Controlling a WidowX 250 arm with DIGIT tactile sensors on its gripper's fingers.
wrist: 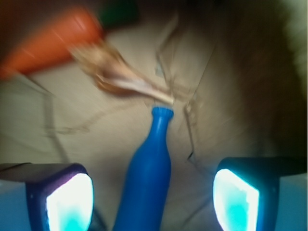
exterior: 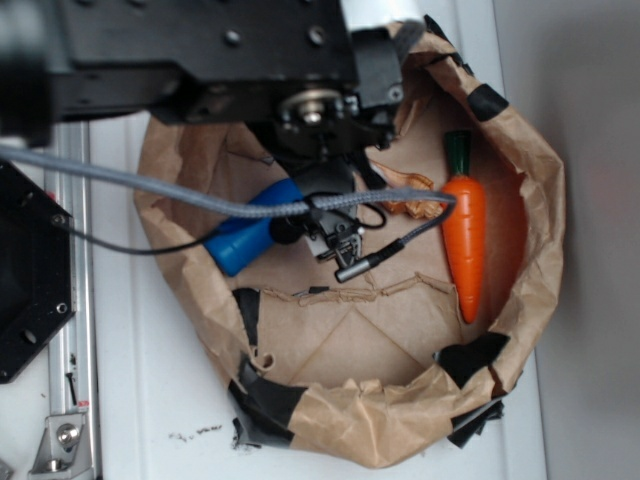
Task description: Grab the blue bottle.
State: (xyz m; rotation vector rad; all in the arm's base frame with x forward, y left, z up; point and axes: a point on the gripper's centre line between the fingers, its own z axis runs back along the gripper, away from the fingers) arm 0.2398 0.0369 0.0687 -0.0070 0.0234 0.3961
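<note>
The blue bottle lies on its side on the brown paper inside the paper-walled ring, its base toward the lower left. In the wrist view the bottle runs up between my two fingers, neck pointing away. My gripper is open, its pads wide on either side of the bottle and apart from it. In the exterior view the gripper sits over the bottle's neck end, which it hides.
An orange carrot with a green top lies at the right inside the ring. A crumpled tan object lies between carrot and gripper. The brown paper wall, patched with black tape, surrounds them. A black base plate is at left.
</note>
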